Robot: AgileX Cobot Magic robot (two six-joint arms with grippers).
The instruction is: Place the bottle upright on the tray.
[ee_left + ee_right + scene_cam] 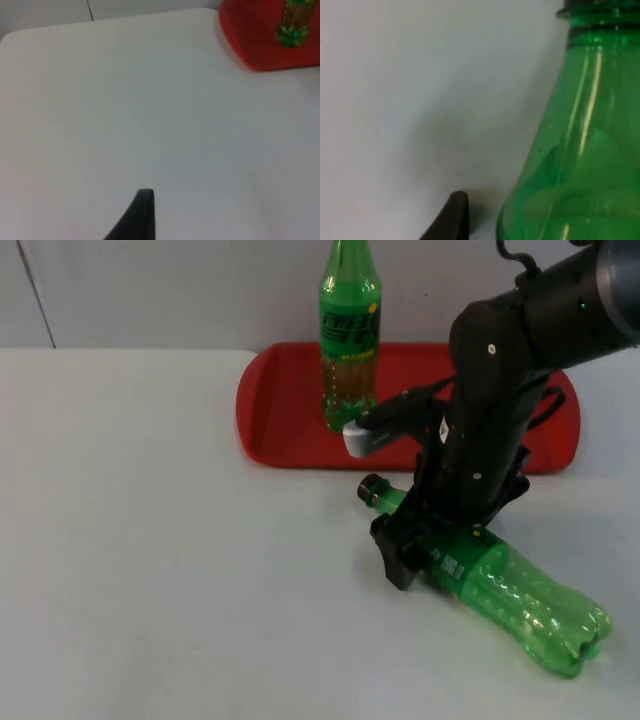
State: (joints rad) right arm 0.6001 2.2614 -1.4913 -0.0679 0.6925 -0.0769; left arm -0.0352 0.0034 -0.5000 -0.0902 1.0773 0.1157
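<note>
A large green bottle (510, 590) with a black cap (373, 489) lies on its side on the white table, in front of the red tray (275, 410). My right gripper (412, 545) is down over the bottle's shoulder, just behind the neck, and stands open around it. In the right wrist view a black fingertip (452, 215) sits close beside the green bottle (580, 150) with a narrow gap between them. My left gripper (142, 215) waits above bare table, away from the bottle.
A second, slimmer green bottle (349, 335) stands upright on the tray's left half, also seen as bottle (292, 25) on tray (250, 35). The right arm covers the tray's middle. Open table spreads to the left and front.
</note>
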